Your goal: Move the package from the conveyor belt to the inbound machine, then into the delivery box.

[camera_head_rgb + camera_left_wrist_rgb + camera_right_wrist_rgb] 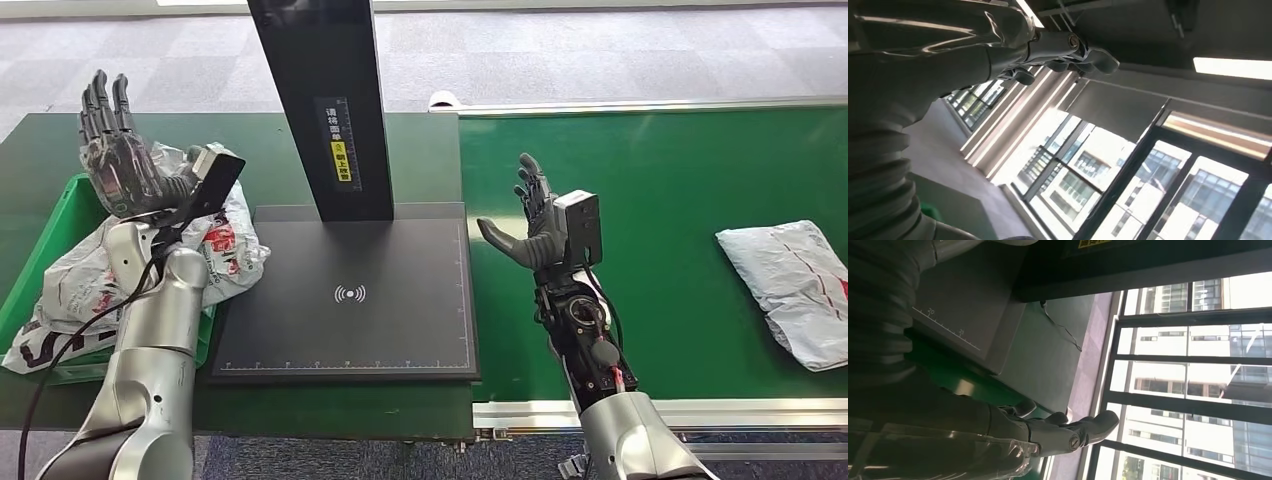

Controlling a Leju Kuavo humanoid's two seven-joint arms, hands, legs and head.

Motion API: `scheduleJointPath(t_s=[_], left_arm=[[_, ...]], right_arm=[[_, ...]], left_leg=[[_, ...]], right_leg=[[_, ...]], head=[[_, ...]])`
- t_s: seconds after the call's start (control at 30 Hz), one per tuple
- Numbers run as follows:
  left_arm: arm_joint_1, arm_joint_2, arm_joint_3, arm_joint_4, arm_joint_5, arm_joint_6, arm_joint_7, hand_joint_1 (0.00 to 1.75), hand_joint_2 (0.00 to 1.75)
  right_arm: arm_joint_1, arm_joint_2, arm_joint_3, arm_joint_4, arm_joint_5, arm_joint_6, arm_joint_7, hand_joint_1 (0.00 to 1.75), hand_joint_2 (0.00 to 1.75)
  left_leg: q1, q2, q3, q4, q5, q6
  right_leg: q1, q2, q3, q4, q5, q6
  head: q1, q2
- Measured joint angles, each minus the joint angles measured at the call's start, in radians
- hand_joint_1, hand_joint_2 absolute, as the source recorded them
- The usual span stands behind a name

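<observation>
A grey poly-mailer package (785,290) is seen lying flat on the green conveyor belt (650,180), well apart from the right hand (540,225), whose fingers (530,185) are spread and raised with nothing held. The left hand (125,165) is likewise held up open above the green delivery box (45,245), where bagged parcels (215,250) are piled. The package is judged soft, light and slippery, best pinched across its bunched near edge.
</observation>
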Motion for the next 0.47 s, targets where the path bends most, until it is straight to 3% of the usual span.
scheduleJointPath(t_s=[0.1, 0.2, 0.33, 0.47], left_arm=[[0.007, -0.066, 0.099, -0.092, 0.057, 0.000, -0.194, 0.00, 1.75], [0.011, -0.127, 0.175, -0.167, 0.116, 0.000, -0.311, 0.00, 1.75], [0.024, -0.173, 0.203, -0.237, 0.223, 0.000, -0.346, 0.00, 1.75], [0.045, -0.181, 0.141, -0.248, 0.443, -0.002, -0.344, 0.00, 1.75]], right_arm=[[0.002, -0.002, 0.000, -0.002, -0.004, -0.001, -0.006, 0.00, 1.75], [0.003, -0.004, 0.000, -0.003, -0.006, -0.003, -0.010, 0.00, 1.75], [0.006, -0.007, 0.000, -0.004, -0.009, -0.004, -0.015, 0.00, 1.75], [0.007, -0.011, 0.000, -0.007, -0.017, -0.004, -0.020, 0.00, 1.75]], left_leg=[[0.000, 0.000, 0.000, 0.000, 0.000, 0.000], [0.000, 0.000, 0.000, 0.000, 0.000, 0.000], [0.000, 0.000, 0.000, 0.000, 0.000, 0.000], [0.000, 0.000, 0.000, 0.000, 0.000, 0.000]], right_leg=[[0.000, 0.000, 0.000, 0.000, 0.000, 0.000], [0.000, 0.000, 0.000, 0.000, 0.000, 0.000], [0.000, 0.000, -0.001, 0.000, 0.000, 0.000], [0.000, 0.000, -0.001, 0.000, 0.000, 0.000]], head=[[0.000, 0.000], [0.000, 0.000], [0.000, 0.000], [0.000, 0.000]])
